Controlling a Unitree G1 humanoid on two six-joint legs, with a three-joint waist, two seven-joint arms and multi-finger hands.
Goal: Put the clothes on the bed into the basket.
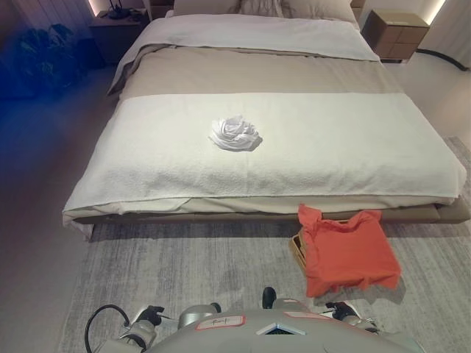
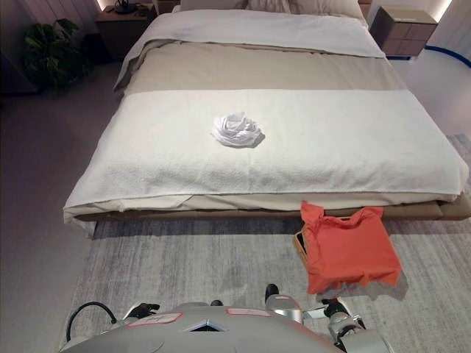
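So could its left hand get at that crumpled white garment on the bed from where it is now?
Probably not yet. The left hand sits low at the robot's side over the rug, while the white garment lies well in on the bed. Nothing blocks it; it just looks too far.

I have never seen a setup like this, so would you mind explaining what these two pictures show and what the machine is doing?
Both pictures come from one stereo camera on a humanoid robot's head, its left and right eyes, looking down and forward. They show the same scene from slightly different spots.

In front of the robot is a large bed with a crumpled white garment lying near the middle of the cover. On the rug at the foot of the bed stands a basket, mostly covered by an orange shirt draped over it.

At the bottom edge, the left robot hand and the right robot hand are only partly visible. Neither appears to hold clothing; their fingers are spread open.

Nightstands stand beside the head of the bed.
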